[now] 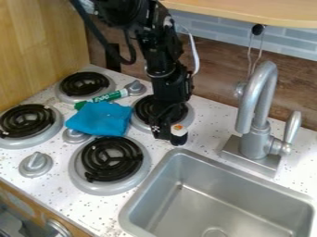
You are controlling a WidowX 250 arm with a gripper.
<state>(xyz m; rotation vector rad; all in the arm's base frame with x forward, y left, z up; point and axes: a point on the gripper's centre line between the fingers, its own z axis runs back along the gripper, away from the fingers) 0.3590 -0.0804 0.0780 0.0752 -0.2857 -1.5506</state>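
Arm (162, 65) cut off at top edge; sink (158, 190) & drain (215, 232) cut off at btm. Burner (143, 109) part. hidden behind claw (169, 133), knob (75, 136) part. under cloth (101, 119). Item (179, 134) by claw too sm. to ID.

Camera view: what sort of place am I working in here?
Probably a small kitchen counter, perhaps a toy or mock-up one: it has coil stove burners, a metal sink and a tall faucet.
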